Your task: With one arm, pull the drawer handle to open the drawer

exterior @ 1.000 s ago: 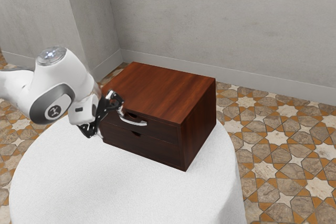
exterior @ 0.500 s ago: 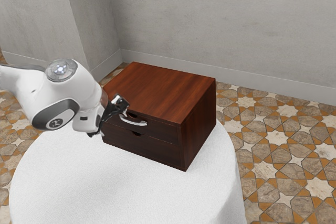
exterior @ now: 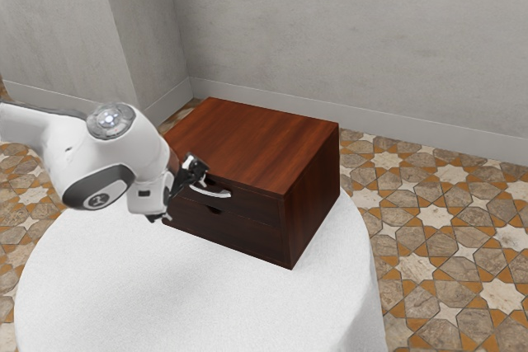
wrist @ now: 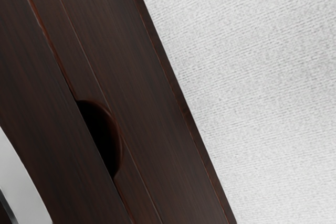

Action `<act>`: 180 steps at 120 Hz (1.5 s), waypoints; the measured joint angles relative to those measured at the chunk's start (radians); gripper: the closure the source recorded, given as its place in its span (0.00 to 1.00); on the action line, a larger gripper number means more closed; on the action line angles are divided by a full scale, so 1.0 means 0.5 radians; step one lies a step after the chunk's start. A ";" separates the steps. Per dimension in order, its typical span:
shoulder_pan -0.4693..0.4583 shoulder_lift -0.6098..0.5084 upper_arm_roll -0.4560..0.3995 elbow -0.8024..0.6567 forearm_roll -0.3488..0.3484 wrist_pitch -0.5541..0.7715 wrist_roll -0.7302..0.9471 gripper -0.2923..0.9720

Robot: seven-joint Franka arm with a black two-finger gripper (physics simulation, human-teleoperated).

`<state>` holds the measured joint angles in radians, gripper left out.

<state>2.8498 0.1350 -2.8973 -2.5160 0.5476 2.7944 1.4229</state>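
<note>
Exterior view first: what has changed at the cabinet (exterior: 256,142) in the last second?

— Your arm (exterior: 107,158) has swung nearer to the cabinet. The gripper (exterior: 195,173) has gone from a little beside the drawer handle (exterior: 214,191) to the handle's end, at the cabinet's front. Whether it is open or already closed on the handle, I cannot tell.

— And the drawer?

— The top drawer (exterior: 247,201) still sits level with the cabinet's front, so it is not yet opened. In the wrist view the handle is a pale curve close under your hand, near the dark recess (wrist: 102,137) in the cabinet's front. The cabinet stands on the white tablecloth (wrist: 262,103).

— So what does it mean?

— I judge the approach is almost done. Make sure of the grip first, then pull straight away from the cabinet's front; a hold at the handle's end could slip off.
</note>
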 joint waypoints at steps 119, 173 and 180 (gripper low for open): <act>-0.001 0.413 0.000 -0.439 0.026 0.050 -0.145 0.23; 0.005 0.554 0.000 -0.556 0.050 -0.059 -0.162 0.22; 0.003 0.570 0.000 -0.557 0.069 -0.112 -0.163 0.23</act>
<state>2.8514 0.4200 -2.8973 -2.7943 0.5822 2.7382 1.3412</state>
